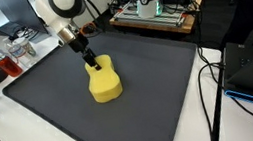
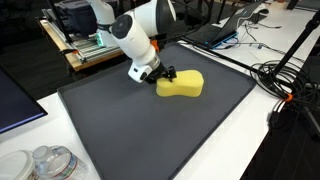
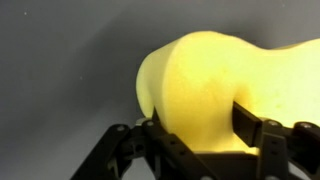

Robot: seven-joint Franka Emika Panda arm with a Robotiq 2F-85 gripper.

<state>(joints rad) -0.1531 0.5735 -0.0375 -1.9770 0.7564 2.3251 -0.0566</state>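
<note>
One yellow sponge (image 3: pixel 215 80) between two fingers (image 3: pixel 247 125), one grey mat (image 1: pixel 159 86)

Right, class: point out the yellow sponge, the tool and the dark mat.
yellow sponge (image 1: pixel 107 86), in an exterior view, middle of its top
tool (image 1: pixel 92 63), in an exterior view, midway between its fingertips
dark mat (image 1: pixel 159 88), in an exterior view, bare patch beside the sponge

Leans down with the gripper (image 1: pixel 91 62) at the narrow end of a yellow foam block (image 1: pixel 106 84) lying on a dark mat (image 1: pixel 155 91).
</note>
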